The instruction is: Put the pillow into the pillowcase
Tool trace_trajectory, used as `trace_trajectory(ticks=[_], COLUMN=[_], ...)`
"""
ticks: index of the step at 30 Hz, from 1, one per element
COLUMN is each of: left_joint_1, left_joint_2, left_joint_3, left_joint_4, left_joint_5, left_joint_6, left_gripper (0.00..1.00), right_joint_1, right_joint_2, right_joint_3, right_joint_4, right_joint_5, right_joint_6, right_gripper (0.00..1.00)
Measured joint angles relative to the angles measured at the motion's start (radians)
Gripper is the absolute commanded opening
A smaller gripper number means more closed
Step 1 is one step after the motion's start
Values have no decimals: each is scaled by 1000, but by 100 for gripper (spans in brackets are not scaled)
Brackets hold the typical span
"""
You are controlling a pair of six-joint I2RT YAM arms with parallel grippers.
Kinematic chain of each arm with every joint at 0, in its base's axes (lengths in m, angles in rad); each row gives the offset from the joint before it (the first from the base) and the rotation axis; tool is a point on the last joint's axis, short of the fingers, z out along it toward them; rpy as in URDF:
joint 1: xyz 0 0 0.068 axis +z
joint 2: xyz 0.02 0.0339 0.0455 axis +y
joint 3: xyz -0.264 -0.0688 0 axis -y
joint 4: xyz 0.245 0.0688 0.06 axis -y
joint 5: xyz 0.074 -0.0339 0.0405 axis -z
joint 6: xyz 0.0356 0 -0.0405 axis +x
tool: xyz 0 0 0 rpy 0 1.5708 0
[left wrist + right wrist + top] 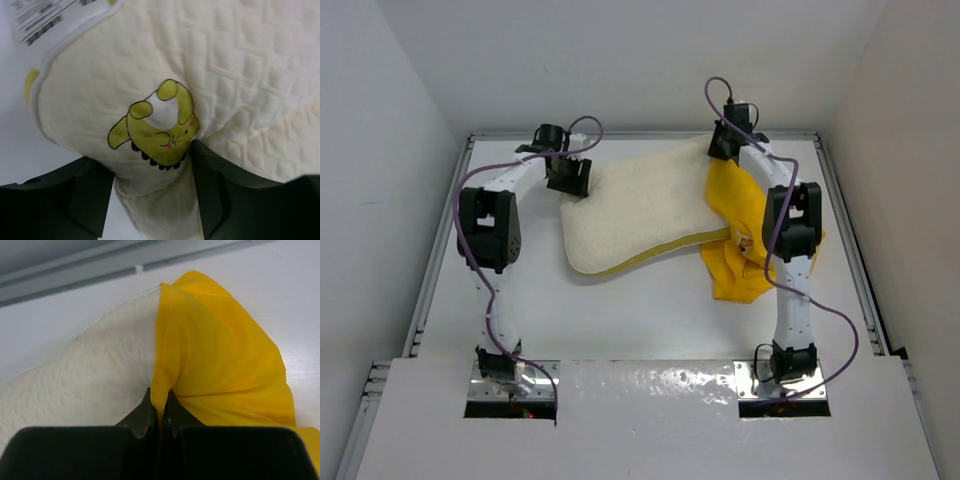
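Observation:
The cream-white quilted pillow lies across the far middle of the table, its yellow edge band toward me. The yellow pillowcase covers its right end and bunches beside the right arm. My left gripper is closing on the pillow's left corner; the left wrist view shows the pillow with its yellow-green logo between the fingers. My right gripper is shut on the pillowcase's hem at the far right corner; the right wrist view shows the yellow pillowcase pinched, with the pillow to its left.
A white care label hangs at the pillow's corner. White walls enclose the table on the far, left and right sides, with a metal rail along the far edge close to my right gripper. Purple cables run along both arms.

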Motion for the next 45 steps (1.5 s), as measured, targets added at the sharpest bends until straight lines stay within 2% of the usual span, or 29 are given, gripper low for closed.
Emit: trace_trajectory(ticks=[3,5,6,8,9,12,13,15,16,18,20,24,25,26,27,29,31,33,36,39,45], left_joint_1=[-2,-12,-21,-43,-55,-66,-66,-63,-57,-53,-49,-44,-43,-41,-37,-30,-26,-27,-46,-101,-213], left_joint_2=[-117,-198,-236,-299,-331,-425,-451,-494,-509,-551,-584,-563,-534,-499,-457,-366,-273,-195,-108,-79,-79], left_joint_3=[-169,-256,-286,-316,-318,-270,-220,-43,35,136,161,110,85,62,45,37,42,51,80,77,23], left_joint_4=[32,-28,-87,-225,-316,-536,-586,-618,-595,-520,-479,-348,-295,-249,-209,-152,-82,-31,20,75,226], left_joint_5=[42,75,91,123,135,154,158,177,188,216,239,231,209,187,167,116,72,28,-62,-151,-247], left_joint_6=[95,211,272,380,430,508,520,530,526,504,475,362,324,290,253,193,141,115,140,222,348], left_gripper=[56,69,84,92,100,100,100,100,100,100,100,99,96,85,79,72,72,73,76,78,75], right_joint_1=[30,61,82,124,145,215,238,289,316,364,414,447,444,438,429,403,378,367,376,393,401], right_joint_2=[67,122,143,172,183,196,196,195,193,188,181,95,50,-4,-63,-194,-340,-474,-670,-819,-889], right_joint_3=[92,151,165,166,166,165,164,151,138,112,104,52,15,-21,-66,-173,-291,-393,-583,-788,-1125], right_joint_4=[43,101,143,224,259,330,340,368,385,394,388,380,382,378,381,387,394,380,386,356,329], right_joint_5=[-22,-51,-72,-121,-146,-209,-225,-259,-282,-323,-343,-317,-292,-265,-222,-154,-83,-21,12,0,-43], right_joint_6=[1,-1,-2,-6,-16,-82,-107,-150,-165,-188,-206,-246,-253,-256,-250,-248,-241,-229,-184,-101,69], right_gripper=[0,0,0,0,0,7,30,54,73,85,99,99,99,99,99,99,98,91,82,82,87])
